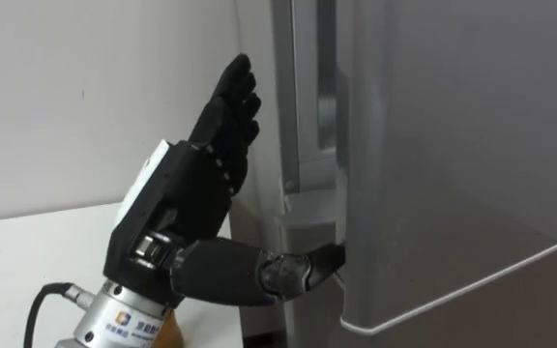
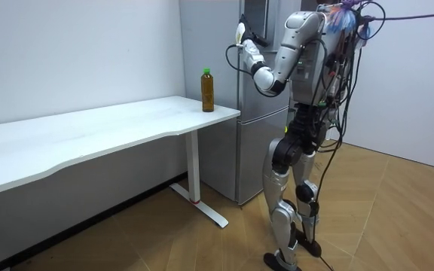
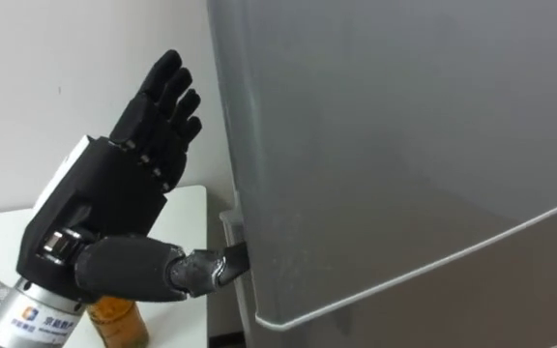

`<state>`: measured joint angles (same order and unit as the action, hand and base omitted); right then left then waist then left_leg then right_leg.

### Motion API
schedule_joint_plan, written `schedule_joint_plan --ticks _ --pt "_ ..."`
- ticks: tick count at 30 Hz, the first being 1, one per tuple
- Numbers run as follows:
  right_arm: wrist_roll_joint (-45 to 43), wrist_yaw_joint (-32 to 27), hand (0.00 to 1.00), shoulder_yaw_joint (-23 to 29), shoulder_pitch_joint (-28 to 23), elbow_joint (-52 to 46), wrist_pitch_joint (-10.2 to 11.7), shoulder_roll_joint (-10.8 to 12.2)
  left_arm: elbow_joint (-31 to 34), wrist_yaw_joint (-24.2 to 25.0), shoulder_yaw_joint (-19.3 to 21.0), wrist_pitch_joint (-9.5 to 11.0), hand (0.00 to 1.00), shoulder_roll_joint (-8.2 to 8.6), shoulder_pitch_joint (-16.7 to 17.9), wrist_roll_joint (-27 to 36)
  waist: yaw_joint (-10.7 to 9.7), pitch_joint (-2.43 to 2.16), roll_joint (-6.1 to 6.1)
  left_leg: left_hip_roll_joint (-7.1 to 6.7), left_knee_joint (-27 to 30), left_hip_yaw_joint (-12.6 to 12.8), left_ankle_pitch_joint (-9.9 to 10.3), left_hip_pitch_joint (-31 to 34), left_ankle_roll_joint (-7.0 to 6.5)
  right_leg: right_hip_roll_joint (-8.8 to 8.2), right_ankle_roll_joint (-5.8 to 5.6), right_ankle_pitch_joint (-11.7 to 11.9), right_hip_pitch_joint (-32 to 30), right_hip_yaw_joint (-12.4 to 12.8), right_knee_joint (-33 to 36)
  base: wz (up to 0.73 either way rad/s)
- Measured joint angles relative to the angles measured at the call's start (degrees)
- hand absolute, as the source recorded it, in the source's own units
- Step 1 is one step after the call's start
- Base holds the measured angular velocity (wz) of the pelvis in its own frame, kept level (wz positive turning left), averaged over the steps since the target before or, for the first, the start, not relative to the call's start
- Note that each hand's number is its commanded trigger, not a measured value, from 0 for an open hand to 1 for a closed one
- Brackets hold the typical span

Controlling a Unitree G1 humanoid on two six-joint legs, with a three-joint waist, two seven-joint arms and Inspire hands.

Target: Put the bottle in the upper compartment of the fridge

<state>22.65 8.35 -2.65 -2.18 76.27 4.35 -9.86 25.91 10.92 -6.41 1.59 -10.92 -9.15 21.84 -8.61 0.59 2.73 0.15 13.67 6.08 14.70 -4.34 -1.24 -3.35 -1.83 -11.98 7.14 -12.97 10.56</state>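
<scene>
While bottle (image 2: 208,90) stands on table (image 2: 111,128) | left hand (image 1: 177,208) held flat, thumb tip hidden behind fridge door (image 1: 453,145)

The wrist label (image 1: 127,324) of the left hand (image 1: 177,208) is unreadable.

wall (image 2: 74,53): plain white | floor (image 2: 398,218): herringbone wood | table (image 2: 89,135): long, white, against wall

The white table (image 2: 89,135) bears one upright bottle (image 2: 208,92), near the room view's right end
</scene>
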Motion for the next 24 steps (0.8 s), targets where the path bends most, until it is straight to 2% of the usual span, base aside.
schedule_joint_plan --ticks 12,16,24 --pt "0.0 0.0 0.0 -0.7 0.0 0.1 0.7 0.0 0.0 1.7 -2.9 2.0 0.0 -0.29 0.0 0.0 -0.1 0.0 -0.11 0.06 0.2 0.1 -0.1 -0.3 -0.11 0.0 -0.07 0.3 -0.2 0.4 0.1 0.0" --pt "1.4 0.0 0.0 -1.2 0.0 0.1 0.8 0.0 0.1 2.5 -4.8 3.1 0.0 -0.3 0.0 0.2 -0.1 0.02 -0.15 0.29 0.0 0.3 -0.1 -0.2 -0.21 -0.09 -0.15 0.4 -0.5 0.7 0.2 -0.02" --pt "3.7 -0.1 0.0 -1.8 0.1 0.2 1.0 0.1 2.7 4.5 -9.3 3.4 0.0 -0.79 -0.1 0.2 -0.7 -0.02 -0.07 0.3 -0.2 1.7 -0.1 -0.2 -0.26 0.03 -0.22 1.0 -1.3 2.0 0.1 -0.11"
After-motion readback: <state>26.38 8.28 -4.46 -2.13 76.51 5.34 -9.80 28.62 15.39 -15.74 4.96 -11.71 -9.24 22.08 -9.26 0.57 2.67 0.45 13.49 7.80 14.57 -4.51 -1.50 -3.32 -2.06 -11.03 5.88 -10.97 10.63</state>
